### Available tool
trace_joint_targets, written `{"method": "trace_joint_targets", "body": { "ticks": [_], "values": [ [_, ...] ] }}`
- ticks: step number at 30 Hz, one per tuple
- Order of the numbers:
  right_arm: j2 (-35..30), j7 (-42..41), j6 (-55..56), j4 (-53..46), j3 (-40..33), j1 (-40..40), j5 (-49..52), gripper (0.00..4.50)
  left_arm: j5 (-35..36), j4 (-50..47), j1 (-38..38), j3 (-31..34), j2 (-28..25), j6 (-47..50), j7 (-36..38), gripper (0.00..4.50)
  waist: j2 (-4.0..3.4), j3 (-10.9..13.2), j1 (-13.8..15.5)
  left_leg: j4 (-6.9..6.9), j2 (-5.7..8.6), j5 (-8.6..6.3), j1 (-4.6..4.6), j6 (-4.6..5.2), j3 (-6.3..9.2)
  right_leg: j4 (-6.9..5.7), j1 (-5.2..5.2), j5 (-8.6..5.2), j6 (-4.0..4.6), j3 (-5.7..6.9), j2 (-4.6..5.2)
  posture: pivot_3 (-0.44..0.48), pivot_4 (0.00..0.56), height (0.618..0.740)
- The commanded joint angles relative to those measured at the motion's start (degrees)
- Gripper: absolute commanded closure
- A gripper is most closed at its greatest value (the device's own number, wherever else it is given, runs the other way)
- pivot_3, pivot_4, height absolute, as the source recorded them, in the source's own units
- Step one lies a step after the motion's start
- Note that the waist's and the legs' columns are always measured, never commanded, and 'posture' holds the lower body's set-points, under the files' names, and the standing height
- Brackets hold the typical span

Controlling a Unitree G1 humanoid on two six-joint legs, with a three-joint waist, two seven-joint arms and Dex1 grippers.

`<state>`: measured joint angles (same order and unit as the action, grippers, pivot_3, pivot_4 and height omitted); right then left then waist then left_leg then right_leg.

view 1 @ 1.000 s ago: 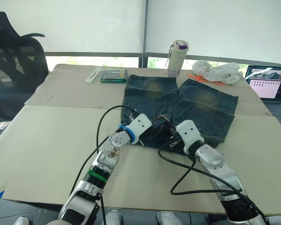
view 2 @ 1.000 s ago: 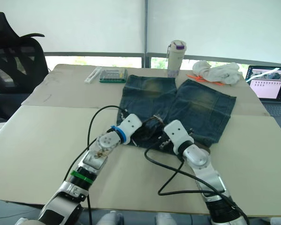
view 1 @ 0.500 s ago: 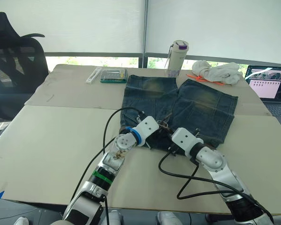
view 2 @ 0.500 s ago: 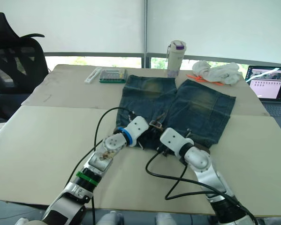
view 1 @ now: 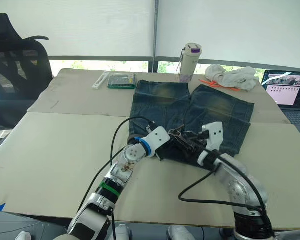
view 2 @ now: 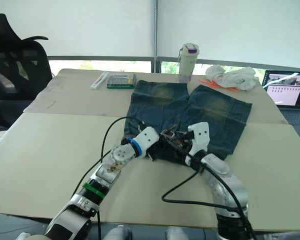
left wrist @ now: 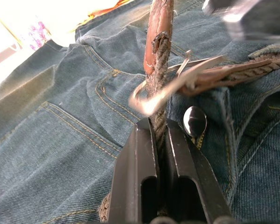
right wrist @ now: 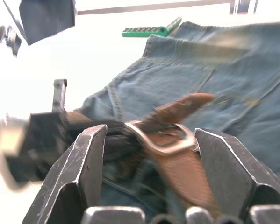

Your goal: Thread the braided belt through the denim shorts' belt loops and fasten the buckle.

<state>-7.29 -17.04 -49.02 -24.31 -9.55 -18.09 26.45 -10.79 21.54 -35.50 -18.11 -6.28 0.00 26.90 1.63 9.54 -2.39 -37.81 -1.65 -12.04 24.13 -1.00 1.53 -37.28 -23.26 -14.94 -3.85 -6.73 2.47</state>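
Observation:
The denim shorts lie flat on the table, waistband toward me. At the waistband my left gripper is shut on the braided belt, whose brown tip sticks up past the pale metal buckle. A metal button shows beside the fingers. My right gripper faces the left one from the right, open, with its fingers spread on either side of the buckle and not touching it. In the left eye view both grippers meet at mid waistband. I cannot make out the belt loops.
A bottle, a white cloth and a green case stand beyond the shorts. An open laptop is at the far right. Black cables loop from my arms above the table. An office chair stands at the left.
My right gripper has opened wide, and its wrist has swung out to the right, so it now points left at the buckle. The left gripper edged right, still gripping the belt.

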Motion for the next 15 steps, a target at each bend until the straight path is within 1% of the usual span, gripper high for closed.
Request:
{"method": "trace_joint_targets", "body": {
  "ticks": [1,3,6,9,11,12,13,14,15],
  "values": [
    [6.5,10.0,-5.8,-0.1,-7.3,-4.6,6.3,1.17,-1.3,0.0,-1.0,-0.7,-0.1,-2.4,-1.0,4.5,-0.02,0.0,0.0,0.0,-0.01,0.0,0.01,0.0,0.01,-0.01,-0.01,0.0,0.0,0.01,0.0,0.0,0.15,0.737],
    [8.8,13.0,-7.6,0.8,-9.6,-6.2,8.1,1.17,-1.6,0.2,-1.0,-0.9,0.0,-2.8,-1.1,4.5,-0.02,0.0,0.0,0.0,0.0,0.0,0.02,0.0,0.01,-0.03,-0.03,0.0,0.0,0.01,0.01,0.0,0.15,0.737],
    [9.4,16.0,-9.2,2.3,-10.3,-7.6,8.4,1.17,-1.8,0.0,-0.8,-1.0,0.1,-3.0,-1.3,4.5,-0.03,0.0,0.1,0.0,0.01,0.0,0.03,0.0,0.01,-0.02,-0.03,0.0,0.0,0.02,0.02,0.0,0.15,0.737],
    [8.9,16.9,-9.8,2.9,-9.9,-8.0,8.8,1.99,-2.0,-0.1,-0.8,-1.1,0.0,-3.2,-1.5,4.5,-0.04,0.0,0.0,0.0,0.02,0.0,0.04,0.0,0.0,0.0,-0.03,0.0,0.0,0.02,0.02,0.0,0.15,0.737],
    [8.6,17.2,-9.4,3.2,-9.7,-8.1,9.1,2.63,-2.3,-0.1,-0.8,-1.1,-0.1,-3.5,-1.6,4.5,-0.05,0.0,-0.1,0.0,0.01,0.0,0.03,0.0,0.01,-0.02,-0.04,0.0,0.0,0.02,0.01,0.0,0.15,0.737],
    [8.5,17.3,-9.2,3.5,-9.7,-8.2,9.2,3.1,-2.3,0.0,-0.8,-1.1,-0.1,-3.8,-1.6,4.5,-0.06,0.0,-0.2,0.0,0.01,0.0,0.03,0.0,0.0,-0.02,-0.04,0.0,0.0,0.02,0.01,0.0,0.15,0.737],
    [8.3,17.4,-9.1,3.6,-9.7,-8.3,9.4,3.33,-2.2,0.0,-0.7,-1.1,-0.1,-4.0,-1.4,4.5,-0.06,0.0,-0.3,0.0,0.01,0.0,0.03,0.0,0.0,-0.02,-0.04,0.0,0.0,0.02,0.0,0.0,0.15,0.737],
    [8.2,17.5,-9.0,3.8,-9.8,-8.4,9.6,3.75,-2.1,0.1,-0.8,-1.1,-0.1,-4.2,-1.1,4.5,-0.06,0.0,-0.3,0.0,0.0,0.0,0.03,0.0,0.0,-0.02,-0.04,0.0,0.0,0.02,0.0,0.0,0.15,0.737],
    [8.2,17.7,-8.9,3.8,-10.1,-8.5,10.0,4.01,-2.2,0.2,-0.8,-1.2,-0.2,-4.6,-0.9,4.5,-0.07,0.0,-0.2,0.0,0.0,0.0,0.03,0.0,0.0,-0.02,-0.04,0.0,0.0,0.02,0.0,0.0,0.15,0.737]
  ]
}}
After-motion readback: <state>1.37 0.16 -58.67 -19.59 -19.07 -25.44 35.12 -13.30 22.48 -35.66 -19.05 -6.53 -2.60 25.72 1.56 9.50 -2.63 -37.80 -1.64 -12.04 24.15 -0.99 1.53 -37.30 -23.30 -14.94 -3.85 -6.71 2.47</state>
